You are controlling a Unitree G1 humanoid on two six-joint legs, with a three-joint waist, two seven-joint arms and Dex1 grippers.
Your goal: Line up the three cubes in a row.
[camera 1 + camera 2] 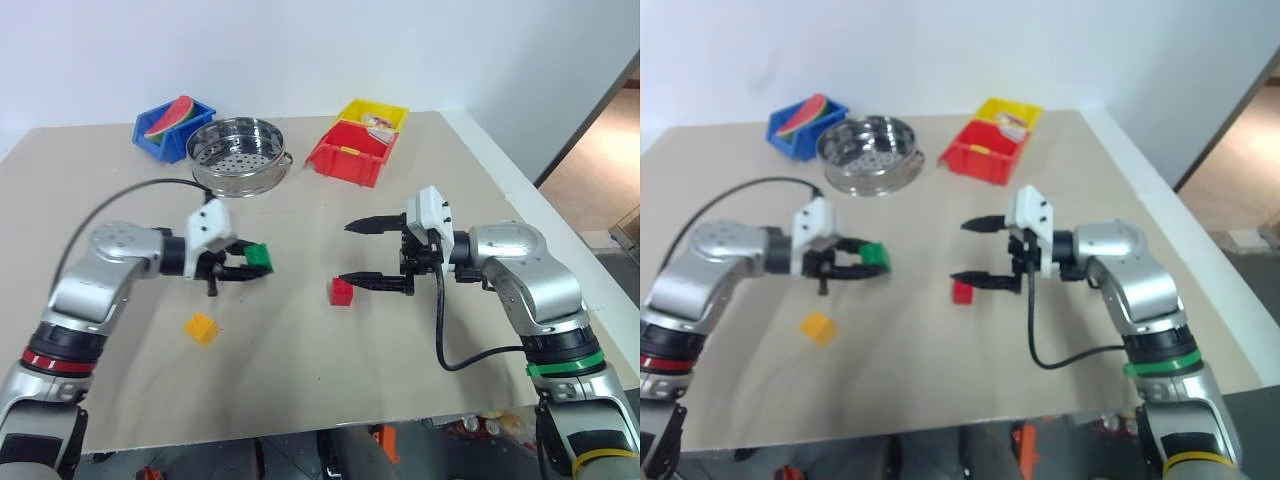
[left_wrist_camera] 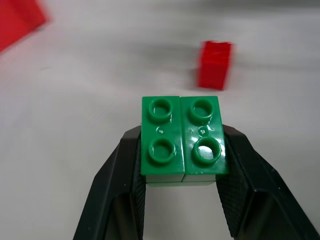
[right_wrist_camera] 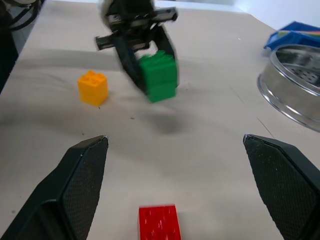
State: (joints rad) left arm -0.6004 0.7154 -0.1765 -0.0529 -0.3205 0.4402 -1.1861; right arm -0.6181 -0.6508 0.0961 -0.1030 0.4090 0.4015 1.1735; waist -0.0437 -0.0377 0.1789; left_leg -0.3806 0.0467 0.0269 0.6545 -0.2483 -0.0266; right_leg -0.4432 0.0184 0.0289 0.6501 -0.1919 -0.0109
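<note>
Beige tabletop (image 1: 300, 360) against a plain white wall, and the left gripper (image 1: 243, 262) is clamped onto the green cube (image 1: 259, 256), carrying it up off the surface; its fingers (image 2: 112, 185) press both sides, studs facing the wrist camera. Right gripper (image 1: 360, 252) is spread wide, though not fully, gripping nothing, with the red cube (image 1: 342, 290) sitting on the table just past its lower fingertip, not touching as far as I can see. Yellow cube (image 1: 201, 327) rests nearer the front edge, below the left arm, well apart from the red one.
</note>
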